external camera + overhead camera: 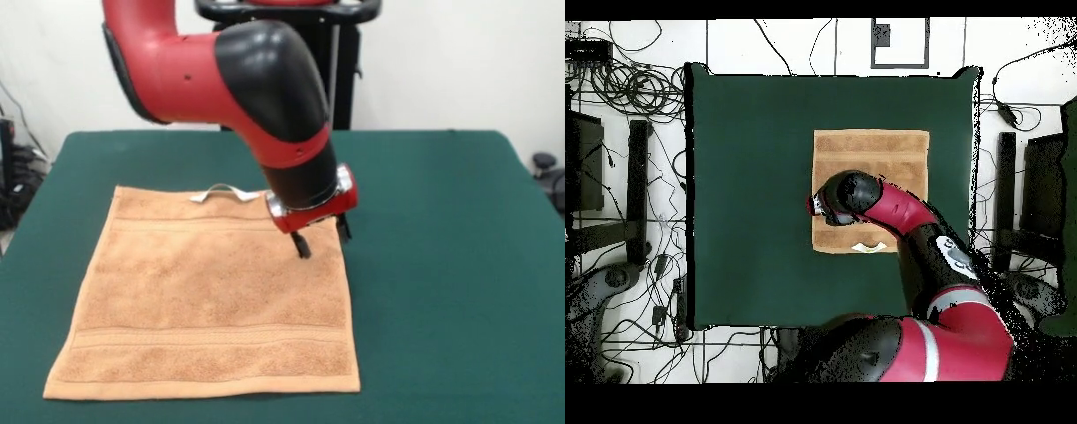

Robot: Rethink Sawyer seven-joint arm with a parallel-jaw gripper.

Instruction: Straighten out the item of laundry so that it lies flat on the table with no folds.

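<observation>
The orange-tan towel (203, 300) lies spread out on the green table (441, 265), with band stripes near its near and far edges and a white tag (225, 190) at the far edge. No folds show in the part I can see. My gripper (322, 238) is low over the towel's far right corner, its fingers apart. One fingertip (302, 248) is on the cloth and the other is at the towel's right edge. In the overhead view the arm covers part of the towel (870, 160), and the gripper (823, 205) is at the towel's left edge.
The robot's pedestal (340, 71) stands behind the table's far edge. Cables and stands (635, 200) lie on the floor around the table. Green cloth shows on all sides of the towel.
</observation>
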